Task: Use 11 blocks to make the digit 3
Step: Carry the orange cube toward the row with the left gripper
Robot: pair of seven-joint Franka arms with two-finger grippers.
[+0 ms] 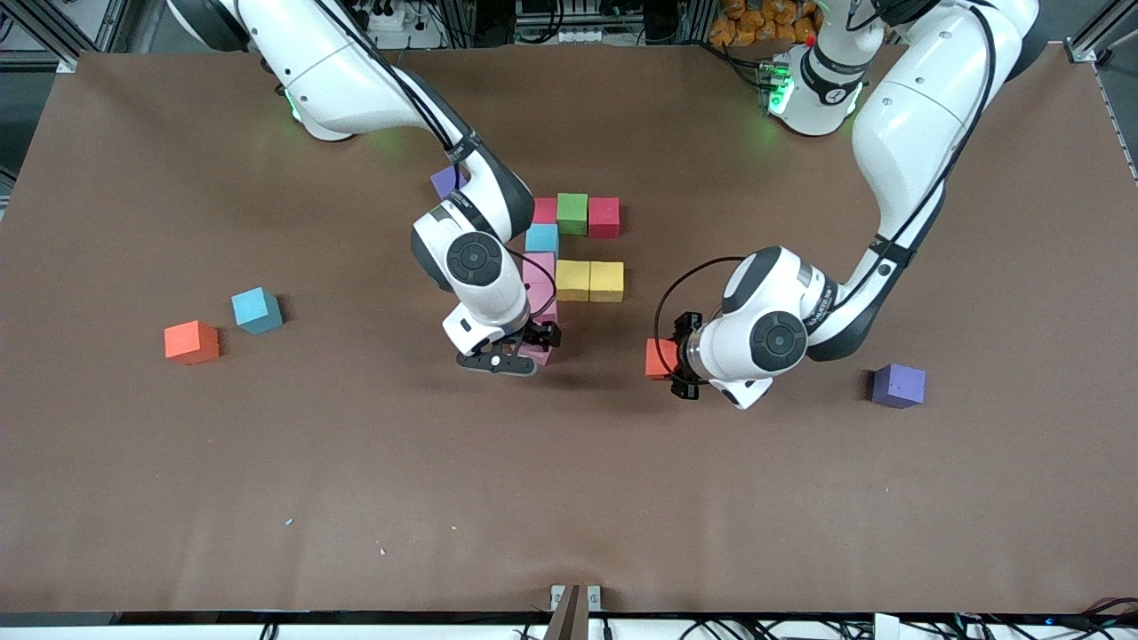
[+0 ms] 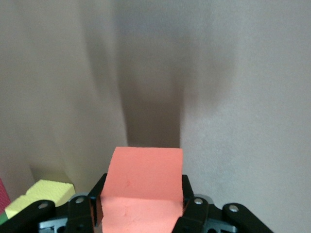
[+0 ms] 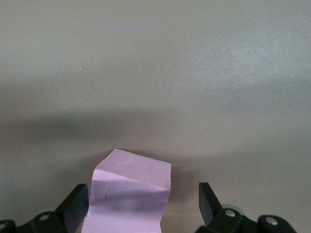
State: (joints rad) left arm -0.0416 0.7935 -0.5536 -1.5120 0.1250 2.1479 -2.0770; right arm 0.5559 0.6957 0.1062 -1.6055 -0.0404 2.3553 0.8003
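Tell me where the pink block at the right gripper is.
In the front view the pink block sits on the table at the near end of the block column, between the right gripper's open fingers, nearer the camera than the yellow blocks.

Right arm covering most of the pink blocks [image 1: 539, 267], purple block [image 1: 444, 180] half hidden, orange block [image 1: 659, 358] partly masked by left claw [image 1: 683, 364]

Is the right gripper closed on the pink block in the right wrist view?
No, the right gripper is open: its fingers stand apart around the pink block, with a gap showing at the right side.
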